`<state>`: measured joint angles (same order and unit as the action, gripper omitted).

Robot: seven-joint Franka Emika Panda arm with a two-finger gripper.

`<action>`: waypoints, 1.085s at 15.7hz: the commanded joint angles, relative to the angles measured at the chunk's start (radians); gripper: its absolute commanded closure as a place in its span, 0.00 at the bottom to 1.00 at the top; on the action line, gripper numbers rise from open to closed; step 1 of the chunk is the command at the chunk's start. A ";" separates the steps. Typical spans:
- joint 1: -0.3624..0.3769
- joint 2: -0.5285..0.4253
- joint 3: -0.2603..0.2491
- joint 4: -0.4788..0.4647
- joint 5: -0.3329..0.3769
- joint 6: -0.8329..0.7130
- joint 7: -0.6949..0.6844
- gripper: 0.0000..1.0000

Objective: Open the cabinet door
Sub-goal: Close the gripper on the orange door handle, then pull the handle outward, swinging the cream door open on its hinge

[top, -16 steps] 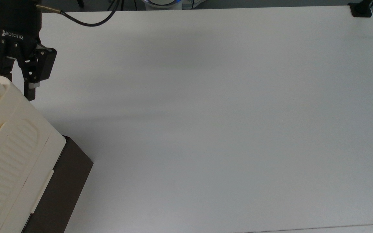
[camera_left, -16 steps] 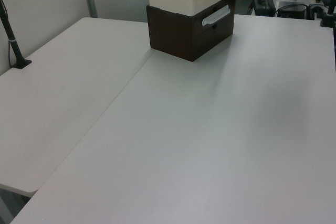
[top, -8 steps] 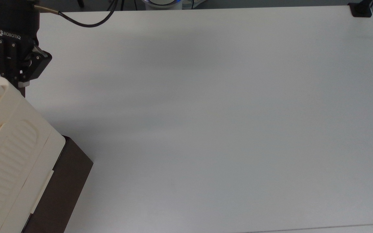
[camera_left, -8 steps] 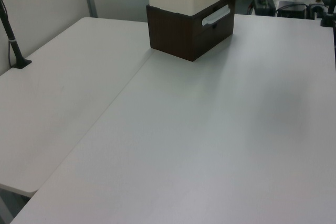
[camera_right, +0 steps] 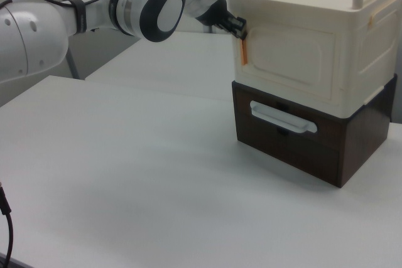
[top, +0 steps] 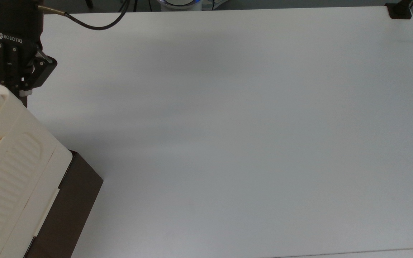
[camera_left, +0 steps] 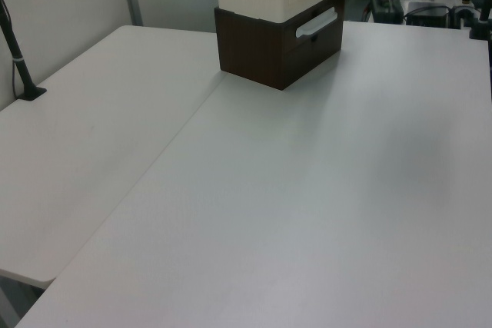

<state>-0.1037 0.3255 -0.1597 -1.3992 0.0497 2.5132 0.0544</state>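
— One claw [top: 23, 97] is seen at the cabinet's [camera_right: 314, 54] upper corner, at the top view's far left; how are its fingers set?
— Drawn narrow on the orange tab [camera_right: 244, 51] at the cabinet door's [camera_right: 290, 61] edge. The door is seen flush, the cabinet on the counter [top: 228, 125].

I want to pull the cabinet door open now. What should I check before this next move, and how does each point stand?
1. Gripper at the door's edge: ok. The gripper sits at the cabinet corner, by the orange tab.
2. Fingers closed: ok, they are together in the top view.
3. Tab really clamped between the fingers: cannot tell.
4. Door starting position: ok, it lies flush with the cabinet front, not yet opened.
5. Drawer below pushed in: ok.
6. Cable behind the gripper hangs slack: ok.
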 commanded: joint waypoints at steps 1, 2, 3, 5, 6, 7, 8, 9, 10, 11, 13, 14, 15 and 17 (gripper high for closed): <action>-0.028 -0.051 -0.006 -0.030 -0.022 -0.094 -0.028 1.00; -0.030 -0.060 -0.006 -0.032 -0.022 -0.134 -0.042 1.00; -0.030 -0.072 -0.006 -0.041 -0.022 -0.166 -0.051 1.00; -0.030 -0.097 -0.004 -0.058 -0.022 -0.224 -0.080 1.00; -0.030 -0.105 -0.004 -0.064 -0.022 -0.246 -0.091 1.00; -0.031 -0.114 -0.004 -0.069 -0.021 -0.266 -0.100 1.00; -0.031 -0.120 -0.004 -0.072 -0.021 -0.295 -0.109 1.00; -0.031 -0.131 -0.004 -0.073 -0.021 -0.322 -0.122 1.00; -0.034 -0.138 -0.004 -0.076 -0.021 -0.342 -0.136 1.00; -0.044 -0.146 -0.004 -0.089 -0.021 -0.359 -0.154 1.00; -0.062 -0.177 -0.004 -0.121 -0.021 -0.387 -0.203 1.00; -0.070 -0.203 -0.004 -0.141 -0.021 -0.396 -0.220 0.99; -0.077 -0.224 -0.004 -0.164 -0.021 -0.407 -0.229 0.99; -0.103 -0.263 -0.003 -0.198 -0.019 -0.430 -0.260 0.98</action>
<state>-0.1441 0.1375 -0.1561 -1.4854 0.0521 2.1064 -0.1485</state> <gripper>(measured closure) 0.855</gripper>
